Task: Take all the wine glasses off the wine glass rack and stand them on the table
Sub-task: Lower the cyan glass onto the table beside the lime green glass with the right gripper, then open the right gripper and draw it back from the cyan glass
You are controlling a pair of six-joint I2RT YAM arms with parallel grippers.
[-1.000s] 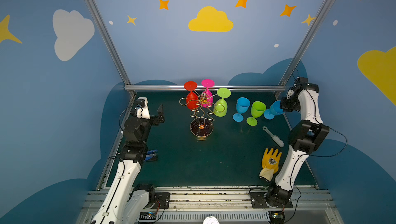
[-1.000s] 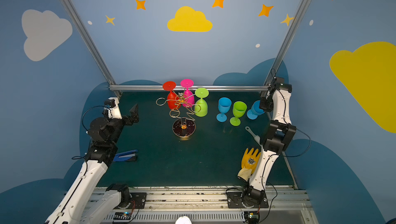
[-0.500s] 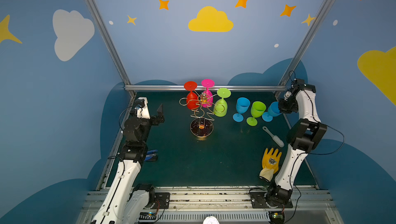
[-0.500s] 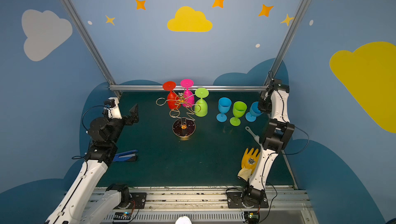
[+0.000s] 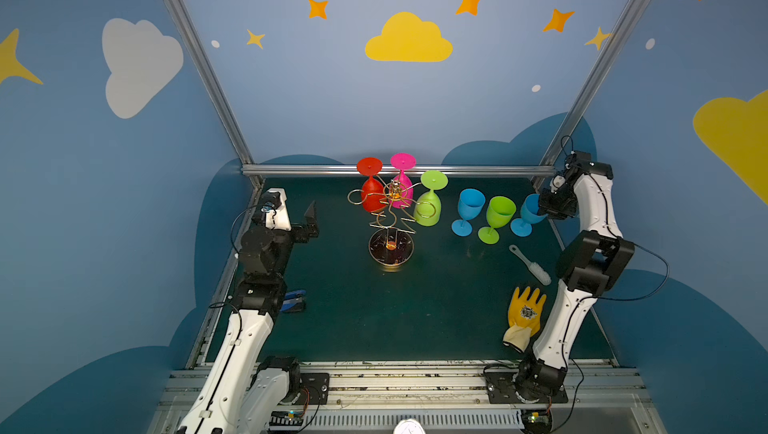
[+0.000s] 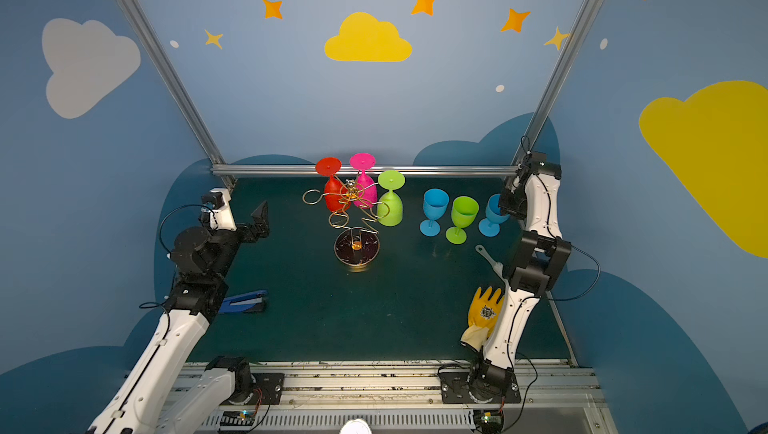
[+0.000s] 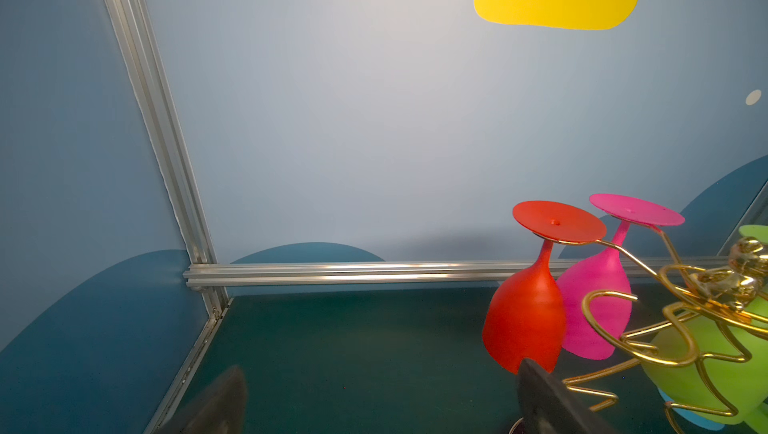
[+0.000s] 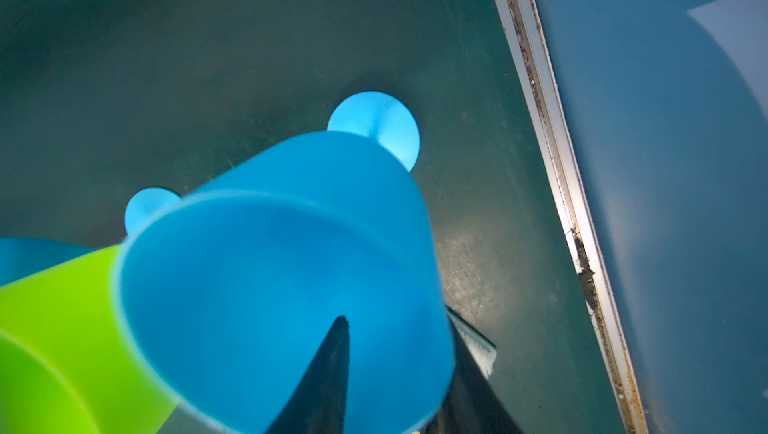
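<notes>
The wine glass rack, gold wire on a round dark base, stands mid-table at the back. A red wine glass, a pink one and a green one hang upside down on it. To its right a blue glass, a green glass and another blue glass stand upright on the mat. My right gripper is open across that last glass's rim, one finger inside the bowl and apart from the wall. My left gripper is open and empty, left of the rack.
A white brush and a yellow glove lie by the right arm. A blue tool lies by the left arm. An aluminium rail and blue walls close the back and sides.
The right jaws have parted from shut on the blue glass's rim; the glass stands on the mat. The left arm has not moved.
</notes>
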